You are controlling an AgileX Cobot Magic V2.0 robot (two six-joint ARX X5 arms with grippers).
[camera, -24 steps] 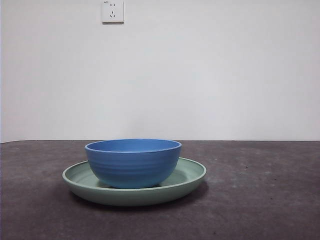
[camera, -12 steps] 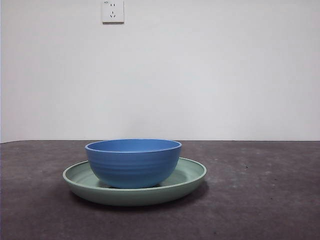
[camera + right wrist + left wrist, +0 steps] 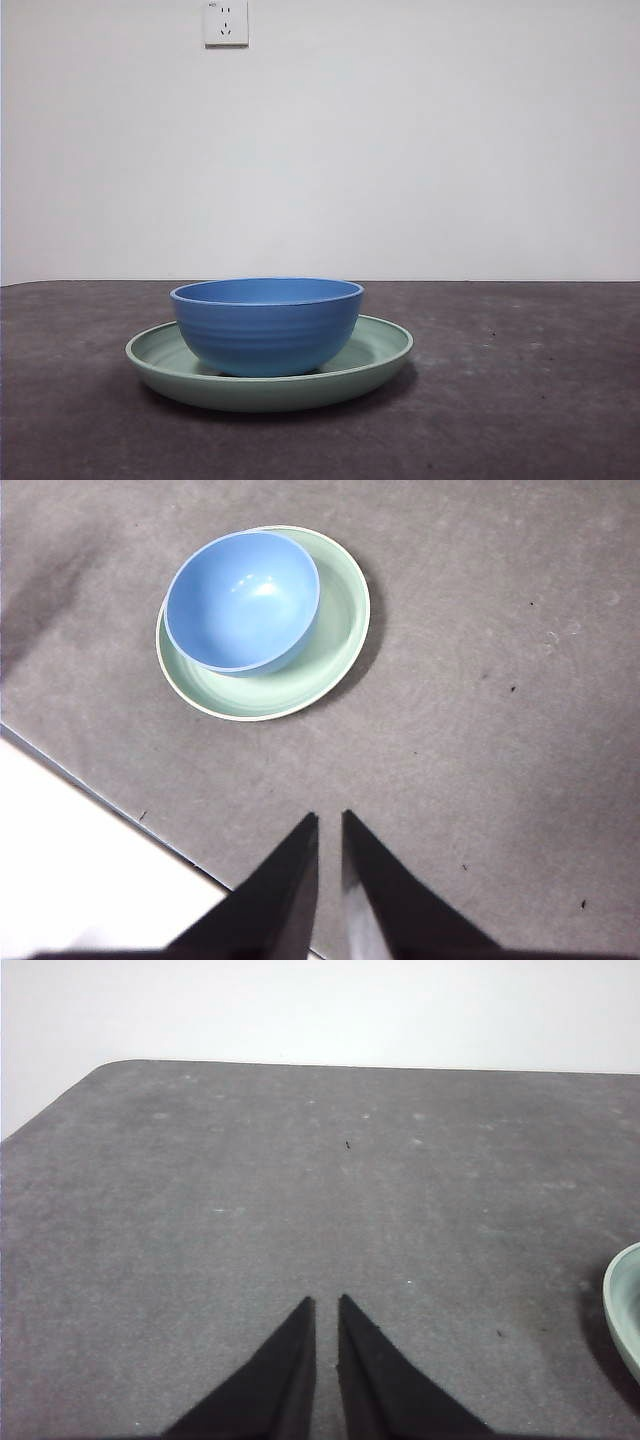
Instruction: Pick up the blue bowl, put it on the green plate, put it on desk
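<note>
Blue bowl (image 3: 266, 325) sits upright inside green plate (image 3: 380, 352), offset toward plate's left side, empty. Plate rests flat on desk (image 3: 520, 400), left of centre in front view. White wall behind, wall socket (image 3: 225, 22) high up on left.

Left gripper (image 3: 325, 1305) over bare desk, fingers closed with thin slit between tips, holding nothing; plate rim just visible at edge of its view. Right gripper (image 3: 328, 820) raised above desk near desk edge, well apart from bowl and plate, fingers closed, empty.
</note>
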